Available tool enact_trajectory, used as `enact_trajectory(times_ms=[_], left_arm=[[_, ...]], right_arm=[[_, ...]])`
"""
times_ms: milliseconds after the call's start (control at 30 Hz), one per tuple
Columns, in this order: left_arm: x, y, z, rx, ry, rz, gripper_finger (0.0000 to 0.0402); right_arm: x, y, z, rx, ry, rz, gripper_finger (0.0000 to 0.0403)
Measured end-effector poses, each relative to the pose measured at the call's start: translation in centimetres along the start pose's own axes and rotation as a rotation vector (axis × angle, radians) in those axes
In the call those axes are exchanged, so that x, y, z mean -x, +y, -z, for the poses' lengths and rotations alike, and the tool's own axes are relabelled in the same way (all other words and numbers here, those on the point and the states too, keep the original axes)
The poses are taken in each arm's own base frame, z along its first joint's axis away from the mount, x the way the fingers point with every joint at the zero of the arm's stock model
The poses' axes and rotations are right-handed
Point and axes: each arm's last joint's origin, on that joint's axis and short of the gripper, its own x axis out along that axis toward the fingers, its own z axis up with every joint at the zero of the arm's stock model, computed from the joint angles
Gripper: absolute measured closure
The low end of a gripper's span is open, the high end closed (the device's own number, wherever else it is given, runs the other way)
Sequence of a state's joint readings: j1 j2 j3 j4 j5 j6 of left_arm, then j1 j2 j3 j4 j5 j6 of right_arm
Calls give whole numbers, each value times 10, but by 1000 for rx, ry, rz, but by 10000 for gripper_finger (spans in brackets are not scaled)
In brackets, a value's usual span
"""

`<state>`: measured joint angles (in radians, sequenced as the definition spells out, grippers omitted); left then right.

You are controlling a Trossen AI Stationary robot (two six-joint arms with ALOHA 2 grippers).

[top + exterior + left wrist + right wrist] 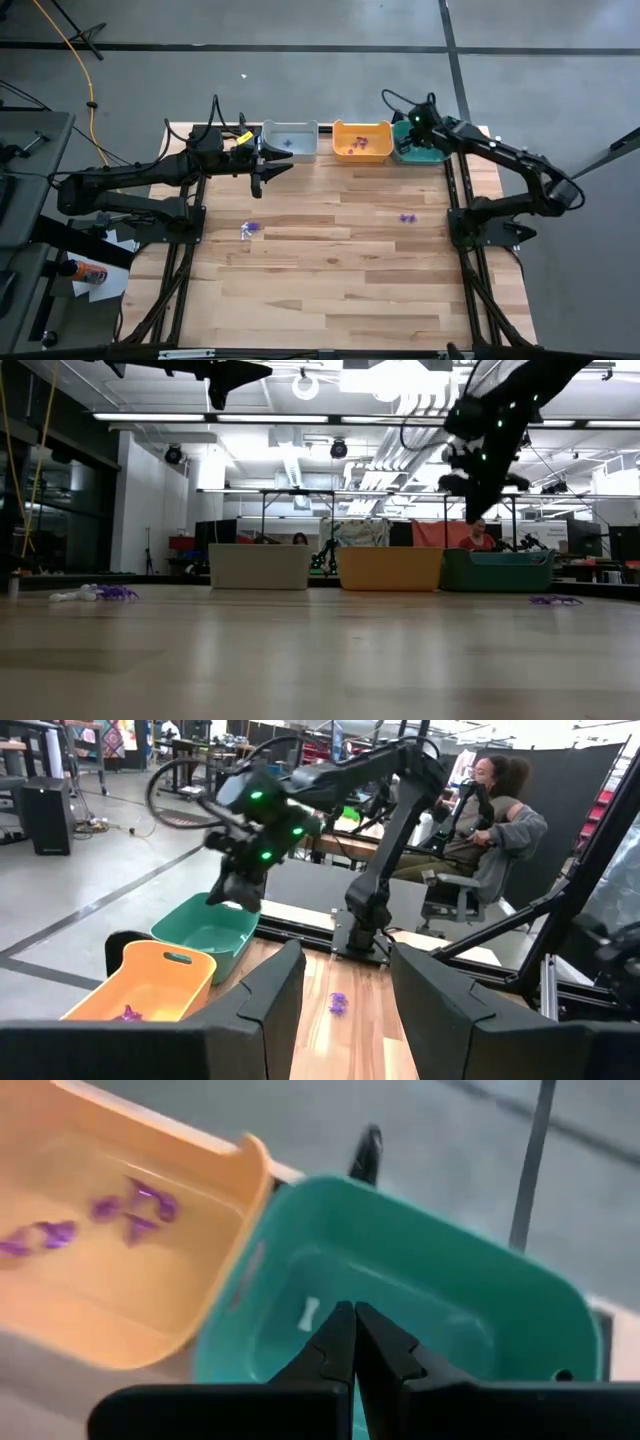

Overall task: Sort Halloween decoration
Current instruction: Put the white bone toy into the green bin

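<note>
Tiny purple trinkets lie on the wooden table in two small clusters, one at the left with a pale piece in it, one at the right. More purple trinkets rest on the floor of the orange bin. A small white piece lies in the teal bin. My right gripper hangs shut above the teal bin, with nothing visible between its fingers. My left gripper is open in the air in front of the grey bin, pointing toward the table's right.
Grey, orange and teal bins stand in a row along the table's far edge. Open wood lies between the two trinket clusters and toward the near edge. A seated person is in the room beyond the table.
</note>
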<state>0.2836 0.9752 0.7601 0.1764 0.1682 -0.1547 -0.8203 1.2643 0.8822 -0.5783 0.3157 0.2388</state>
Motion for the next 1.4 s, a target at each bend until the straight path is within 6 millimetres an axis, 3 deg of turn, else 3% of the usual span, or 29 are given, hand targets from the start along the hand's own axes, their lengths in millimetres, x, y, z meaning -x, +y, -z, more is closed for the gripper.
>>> enact_trajectory(times_ms=[233, 400, 500, 667, 900, 1133, 1400], left_arm=[[0, 0, 0, -1, 0, 0, 261], [0, 0, 0, -2, 0, 0, 261], [0, 0, 0, -1, 0, 0, 261], [0, 0, 0, -1, 0, 0, 261], [0, 0, 0, -1, 0, 0, 261], [0, 0, 0, -1, 0, 1, 261], [0, 0, 0, -1, 0, 1, 261]], right_arm=[[-42, -13, 4, -113, 168, -10, 403], [-40, -9, -3, -108, 113, -116, 403], [-23, 0, -14, -53, -16, -314, 403], [23, 23, -29, 72, -253, -765, 403], [82, 69, -23, 173, -398, -1159, 403], [116, 111, -6, 224, -524, -1228, 396], [128, 123, 3, 219, -595, -1145, 337]])
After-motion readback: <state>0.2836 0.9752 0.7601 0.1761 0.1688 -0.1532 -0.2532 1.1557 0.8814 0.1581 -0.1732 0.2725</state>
